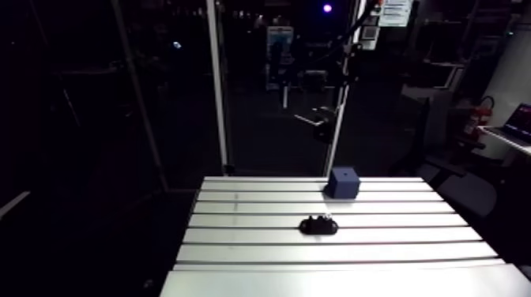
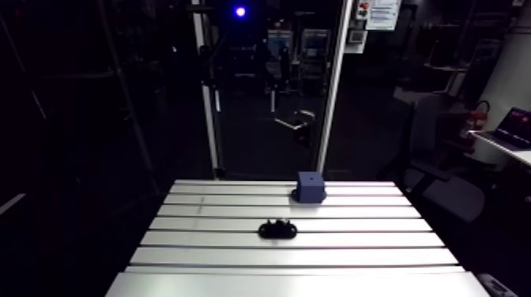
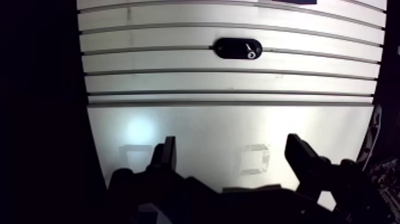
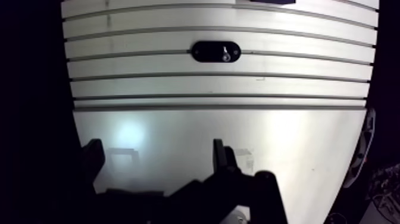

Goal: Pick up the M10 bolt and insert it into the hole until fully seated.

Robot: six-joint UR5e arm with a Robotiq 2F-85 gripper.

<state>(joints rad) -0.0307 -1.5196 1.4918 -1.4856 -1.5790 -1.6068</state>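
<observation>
The gripper (image 3: 232, 146) is hanging over the smooth near strip of the table (image 3: 178, 122). Its jaws are standing wide apart and holding nothing. Ahead of it, across several slots, a black oval holder (image 3: 238, 48) is lying flat on the table. The bolt (image 4: 225, 53) is showing as a small bright glint inside the holder, toward one end. Farther off, well apart from the holder, a blue block (image 1: 344, 182) is sitting near the table's far edge. I am taking the block to be where the hole is, though the hole itself is too small to make out.

As I am judging it, the reach for the bolt is the step in hand, and nothing is grasped yet. Doing it well is calling for centring the open jaws over the bolt, not over the holder's middle. The fingers (image 3: 166, 156) should be coming down either side of the bolt without catching the holder's rim. How the bolt is lying in there is not showing clearly, so a slow descent is looking wise. A crooked grip now is likely to be making the later insertion into the block harder.
</observation>
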